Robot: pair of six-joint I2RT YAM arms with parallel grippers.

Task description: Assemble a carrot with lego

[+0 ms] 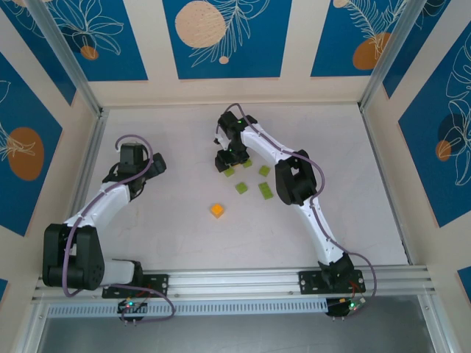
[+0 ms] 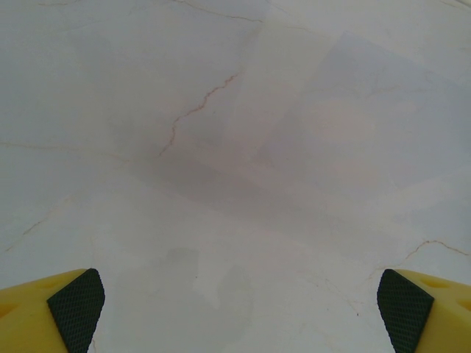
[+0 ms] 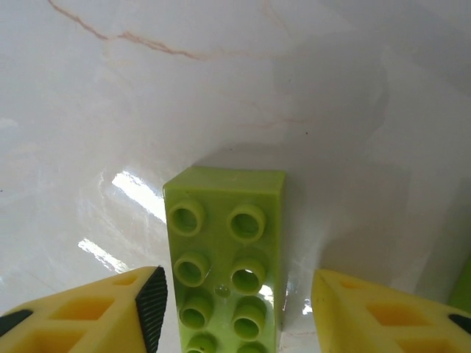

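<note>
**A:** What state is the lego in?

**B:** It is loose pieces, none joined. One orange cube [image 1: 217, 210] sits alone on the white table [image 1: 331, 147], closer to the arms' bases than the rest.

**A:** And the green pieces?

**B:** Small lime-green bricks lie scattered just beyond the cube, each apart from the others. There is a near-left brick [image 1: 241, 187], a near-right brick [image 1: 264, 193], a far-right brick [image 1: 264, 170], a far-left brick [image 1: 229, 172], which is partly hidden, and another between the far two.

**A:** Is any seen close up?

**B:** Yes, in the right wrist view. A long lime-green brick [image 3: 224, 257] lies flat with its studs up. It is two studs wide, and four rows show before the bottom edge cuts it off. A sliver of another green piece [image 3: 464, 294] shows at the right edge.
</note>
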